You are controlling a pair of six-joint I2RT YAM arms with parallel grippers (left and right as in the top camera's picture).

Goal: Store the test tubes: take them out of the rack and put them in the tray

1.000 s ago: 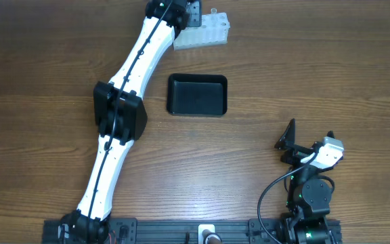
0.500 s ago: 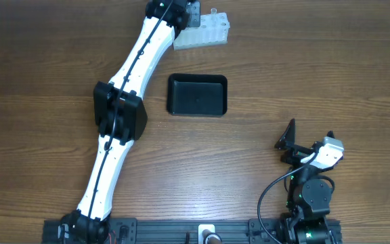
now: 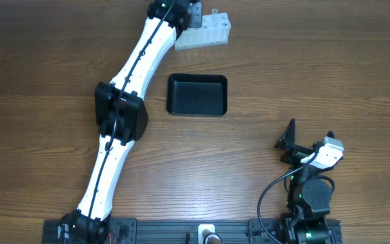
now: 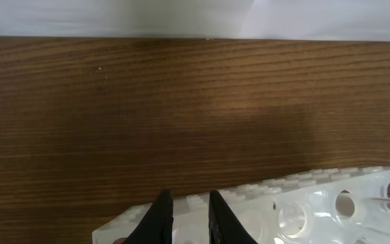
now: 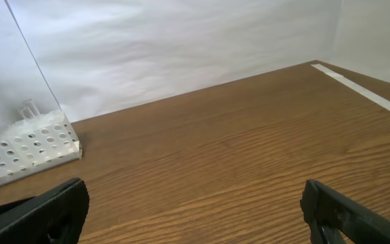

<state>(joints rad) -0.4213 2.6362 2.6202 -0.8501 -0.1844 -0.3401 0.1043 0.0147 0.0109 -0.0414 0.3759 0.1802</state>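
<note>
The task is barely begun, judging from how things lie. The black tray (image 3: pixel 197 76) sits near the middle of the table (image 3: pixel 330 68) with nothing in it, so no tube has been stored yet. The white test tube rack (image 3: pixel 207 35) stands just beyond the tray, toward the far edge of the table. One clear test tube (image 3: pixel 213 11) rises from a hole at its far corner, and the right wrist view shows that same tube upright in the rack. Whether other holes hold tubes is too small to tell.

The left gripper (image 4: pixel 188 196) hangs over one end of the rack. Its jaws are nearly together there. The right gripper (image 5: pixel 193 196) rests near its own base, well apart from rack and tray, with its jaws wide apart and empty.

What is left is nearly everything — lifting each tube out of the rack and laying it in the tray.
</note>
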